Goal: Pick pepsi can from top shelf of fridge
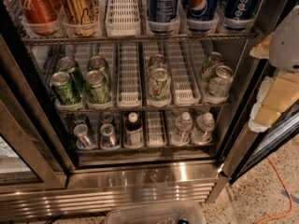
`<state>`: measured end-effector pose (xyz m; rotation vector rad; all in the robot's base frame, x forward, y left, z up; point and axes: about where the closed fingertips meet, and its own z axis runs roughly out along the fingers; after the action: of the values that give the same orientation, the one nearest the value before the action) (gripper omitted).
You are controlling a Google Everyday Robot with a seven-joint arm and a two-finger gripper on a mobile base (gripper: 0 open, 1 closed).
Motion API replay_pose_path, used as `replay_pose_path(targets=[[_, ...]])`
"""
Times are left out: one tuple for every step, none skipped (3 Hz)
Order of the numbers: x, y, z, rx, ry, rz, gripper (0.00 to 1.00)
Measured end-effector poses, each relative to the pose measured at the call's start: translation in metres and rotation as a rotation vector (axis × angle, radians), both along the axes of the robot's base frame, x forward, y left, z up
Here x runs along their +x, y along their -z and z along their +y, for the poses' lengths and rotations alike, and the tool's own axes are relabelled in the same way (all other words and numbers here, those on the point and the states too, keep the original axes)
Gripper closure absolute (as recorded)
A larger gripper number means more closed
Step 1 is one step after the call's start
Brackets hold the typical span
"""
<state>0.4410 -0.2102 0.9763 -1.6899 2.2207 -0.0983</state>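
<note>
The pepsi can (240, 6), blue with white "pepsi" lettering up its side, stands in the rightmost lane of the top shelf (140, 37) of the open fridge (140, 181). To its left stand a blue can with the round logo (202, 3) and a blue can with a small-print panel (161, 3). My gripper (278, 97) shows as pale grey and beige parts at the right edge, beside the fridge's right frame, below and to the right of the pepsi can and apart from it.
A red cola can (35, 6) and a gold can (79, 6) stand at the top left. Green and pale cans (65, 87) stand in some lanes of the middle rack. Small bottles and cans (133, 129) are on the bottom rack. An orange cable (280, 204) lies on the floor at right. A clear bin (154, 213) sits at the bottom edge.
</note>
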Motion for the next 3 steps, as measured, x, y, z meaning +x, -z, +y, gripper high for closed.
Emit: replay_pose_path(targets=[[0.008, -0.008, 0.004, 0.123, 0.071, -0.034, 0.0], [0.013, -0.034, 0.02, 0.275, 0.1, -0.102, 0.0], [0.019, -0.052, 0.032, 0.377, 0.135, -0.17, 0.0]])
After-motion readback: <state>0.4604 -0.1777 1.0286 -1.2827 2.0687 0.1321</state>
